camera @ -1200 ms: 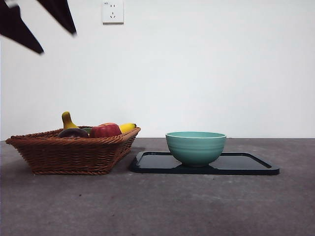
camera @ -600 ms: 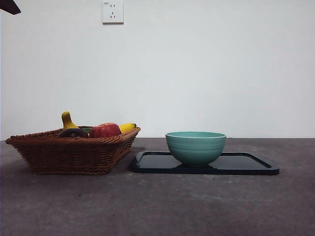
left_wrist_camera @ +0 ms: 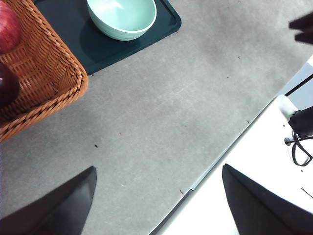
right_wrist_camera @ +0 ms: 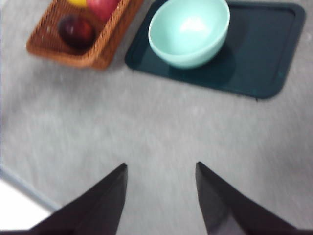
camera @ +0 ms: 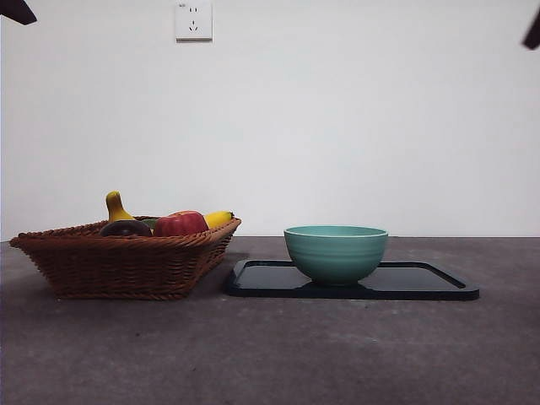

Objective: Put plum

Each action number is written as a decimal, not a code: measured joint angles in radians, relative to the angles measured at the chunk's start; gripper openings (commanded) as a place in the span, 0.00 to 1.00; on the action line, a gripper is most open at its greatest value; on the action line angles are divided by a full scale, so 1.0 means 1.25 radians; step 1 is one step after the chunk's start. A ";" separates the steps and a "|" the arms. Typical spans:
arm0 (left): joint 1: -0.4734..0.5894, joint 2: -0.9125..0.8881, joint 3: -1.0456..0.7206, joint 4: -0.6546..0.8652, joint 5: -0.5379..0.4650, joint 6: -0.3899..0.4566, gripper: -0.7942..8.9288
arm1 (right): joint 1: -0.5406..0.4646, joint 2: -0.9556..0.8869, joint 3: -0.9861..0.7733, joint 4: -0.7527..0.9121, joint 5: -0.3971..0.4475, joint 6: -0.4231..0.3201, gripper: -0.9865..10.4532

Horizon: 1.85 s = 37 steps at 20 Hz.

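The plum (camera: 125,228) is dark maroon and lies in the wicker basket (camera: 118,266) at the left, next to a red apple (camera: 180,224). It shows at the edge of the left wrist view (left_wrist_camera: 6,85) and in the blurred right wrist view (right_wrist_camera: 77,30). My left gripper (left_wrist_camera: 159,196) is open and empty, high over the table's near edge, well away from the basket (left_wrist_camera: 44,83). My right gripper (right_wrist_camera: 160,181) is open and empty, high above the table in front of the basket (right_wrist_camera: 73,51) and the bowl (right_wrist_camera: 190,30).
A teal bowl (camera: 336,253) stands on a black tray (camera: 422,283) right of the basket. Yellow bananas (camera: 218,218) lie in the basket too. Black arm tips show at the front view's top left corner (camera: 13,10) and top right corner (camera: 533,34).
The black jaws at the front view's top left have risen almost out of view. A black tip has appeared at the top right. The fruit, bowl and tray have not moved.
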State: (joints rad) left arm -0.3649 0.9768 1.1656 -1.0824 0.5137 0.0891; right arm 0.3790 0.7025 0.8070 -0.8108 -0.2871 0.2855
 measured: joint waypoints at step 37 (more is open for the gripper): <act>0.000 0.000 0.000 -0.008 0.000 0.000 0.50 | -0.047 0.952 0.465 0.219 0.087 -0.085 0.09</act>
State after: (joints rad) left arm -0.3649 0.9768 1.1656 -1.0920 0.5137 0.0891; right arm 0.3199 1.8923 1.3888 -0.5365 -0.1780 0.1795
